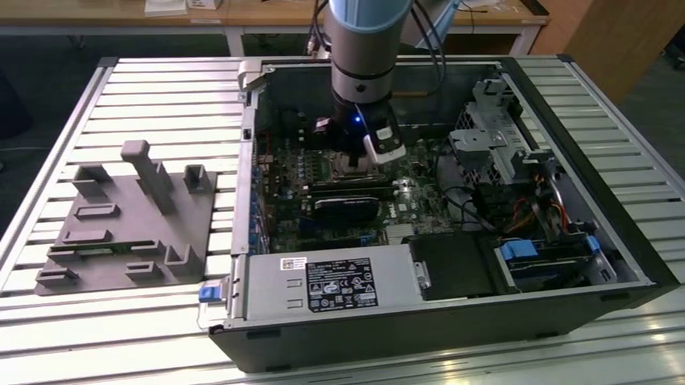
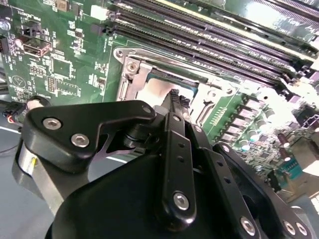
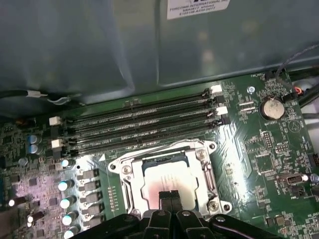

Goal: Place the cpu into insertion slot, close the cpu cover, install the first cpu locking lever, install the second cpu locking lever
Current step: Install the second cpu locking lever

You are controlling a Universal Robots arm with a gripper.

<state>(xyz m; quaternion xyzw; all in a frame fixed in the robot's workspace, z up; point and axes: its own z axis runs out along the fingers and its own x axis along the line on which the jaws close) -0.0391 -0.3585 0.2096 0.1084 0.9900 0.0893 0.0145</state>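
The cpu (image 3: 162,177) lies flat in the insertion slot (image 3: 118,166) on the green board, pale metal face up. The silvery cpu cover (image 3: 205,172) lies down around it as a frame. My gripper (image 3: 170,195) hovers over the chip's near edge, black fingers pressed together, shut with nothing between them. In the second wrist view the fingertips (image 2: 174,95) point down at the cpu (image 2: 155,92), inside the socket's metal rim (image 2: 130,67). The exterior view has the gripper (image 1: 358,163) lowered into the open computer case over the board. I cannot make out the locking levers.
Long black memory slots (image 3: 139,128) run beside the socket, with a coin battery (image 3: 272,107) and a row of capacitors (image 3: 65,188) nearby. The case wall (image 3: 99,45) rises behind. A grey fixture (image 1: 128,216) sits at the exterior view's left; a power supply (image 1: 321,285) and drive cage (image 1: 492,136) crowd the case.
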